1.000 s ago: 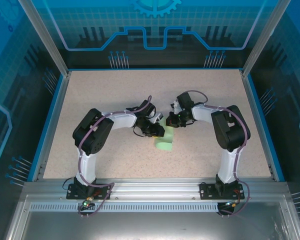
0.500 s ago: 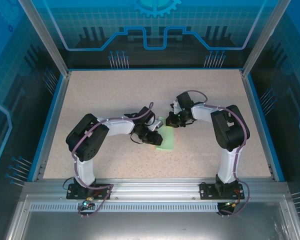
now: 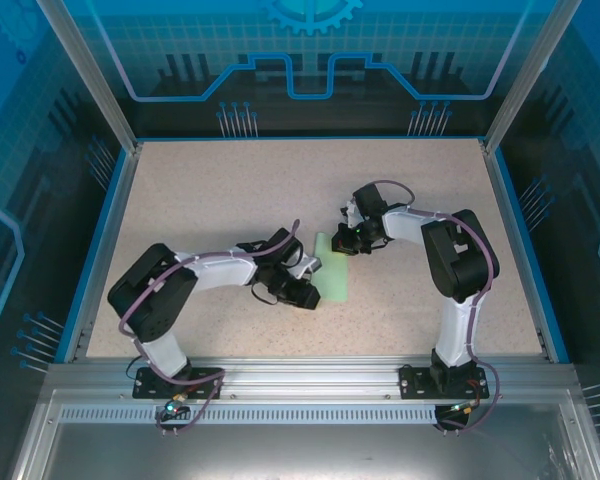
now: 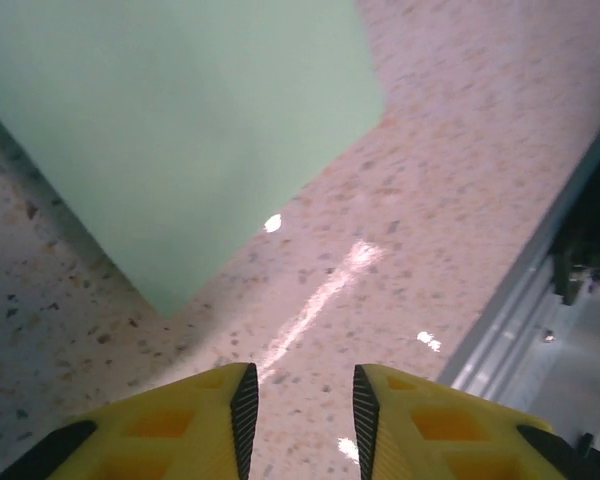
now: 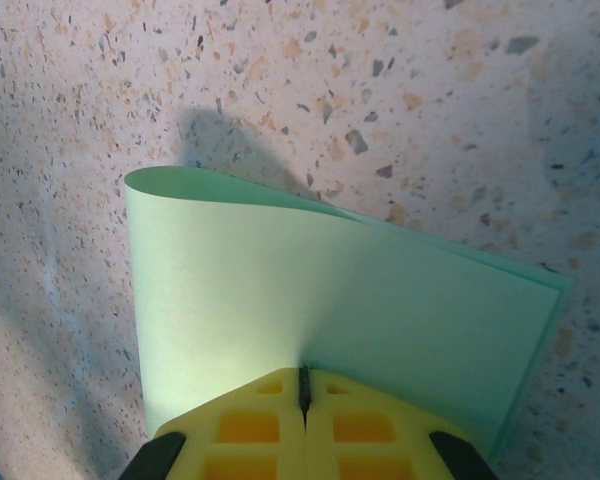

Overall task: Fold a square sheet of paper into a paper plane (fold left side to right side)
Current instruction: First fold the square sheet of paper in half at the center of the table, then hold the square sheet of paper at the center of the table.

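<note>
The square sheet of paper (image 3: 333,270) lies folded over into a pale mint-green narrow rectangle at the table's middle. In the right wrist view the paper (image 5: 280,290) has its upper layer bowed over the lower one, with a soft rounded bend at its left edge. My right gripper (image 5: 303,378) is shut on the paper, and it sits at the sheet's far end (image 3: 343,243). My left gripper (image 3: 306,292) hovers just left of the sheet's near end. Its yellow fingers (image 4: 220,415) stand apart over bare table, with the paper (image 4: 180,130) ahead of them and untouched.
The speckled beige table (image 3: 210,200) is bordered by a blue rim (image 3: 100,250) and a metal rail (image 3: 310,375) along the near edge. That rail (image 4: 540,290) lies close to the left gripper's right side.
The left arm has drawn back toward the near left, off the paper, and its jaws have opened a little. More of the sheet is uncovered. The right arm holds still.
</note>
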{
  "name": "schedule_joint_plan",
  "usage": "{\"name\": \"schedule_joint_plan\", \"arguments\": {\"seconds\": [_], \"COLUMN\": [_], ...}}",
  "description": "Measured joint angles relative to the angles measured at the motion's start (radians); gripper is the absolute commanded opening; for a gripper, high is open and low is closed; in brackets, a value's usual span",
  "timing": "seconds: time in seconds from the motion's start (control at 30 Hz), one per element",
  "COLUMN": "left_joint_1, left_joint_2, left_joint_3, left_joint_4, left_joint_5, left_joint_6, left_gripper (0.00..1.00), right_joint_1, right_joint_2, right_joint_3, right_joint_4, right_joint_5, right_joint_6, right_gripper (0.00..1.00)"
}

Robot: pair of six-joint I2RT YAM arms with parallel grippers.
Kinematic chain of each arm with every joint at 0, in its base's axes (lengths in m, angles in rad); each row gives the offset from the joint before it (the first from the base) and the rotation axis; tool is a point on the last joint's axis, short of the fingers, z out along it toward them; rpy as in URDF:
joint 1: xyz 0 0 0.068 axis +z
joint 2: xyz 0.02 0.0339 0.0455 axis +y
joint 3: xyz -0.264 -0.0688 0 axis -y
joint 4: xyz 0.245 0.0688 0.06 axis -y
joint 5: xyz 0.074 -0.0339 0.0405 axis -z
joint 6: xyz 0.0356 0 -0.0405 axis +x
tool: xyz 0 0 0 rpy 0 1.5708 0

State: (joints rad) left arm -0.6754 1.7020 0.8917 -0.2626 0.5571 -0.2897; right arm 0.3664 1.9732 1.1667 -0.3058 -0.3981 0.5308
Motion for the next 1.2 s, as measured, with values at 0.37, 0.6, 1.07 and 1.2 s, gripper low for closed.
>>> {"name": "schedule_joint_plan", "arguments": {"seconds": [0.37, 0.6, 1.07, 1.2], "left_joint_1": [0.152, 0.158, 0.158, 0.158], "left_joint_2": [0.105, 0.288, 0.377, 0.377], "left_joint_3": [0.213, 0.369, 0.419, 0.419], "left_joint_4": [0.034, 0.037, 0.032, 0.033], "left_joint_5": [0.024, 0.020, 0.008, 0.005], "left_joint_6": [-0.026, -0.026, -0.036, -0.049], "left_gripper": [0.35, 0.35, 0.35, 0.35], "right_joint_1": [0.001, 0.002, -0.002, -0.019], "right_joint_2": [-0.011, -0.011, -0.158, -0.284], "right_joint_3": [-0.009, -0.007, -0.045, -0.116], "right_joint_4": [0.023, 0.022, 0.017, 0.019], "right_joint_5": [0.013, 0.014, 0.044, 0.049], "right_joint_6": [-0.012, -0.016, -0.043, -0.058], "right_gripper": [0.00, 0.00, 0.30, 0.33]}}
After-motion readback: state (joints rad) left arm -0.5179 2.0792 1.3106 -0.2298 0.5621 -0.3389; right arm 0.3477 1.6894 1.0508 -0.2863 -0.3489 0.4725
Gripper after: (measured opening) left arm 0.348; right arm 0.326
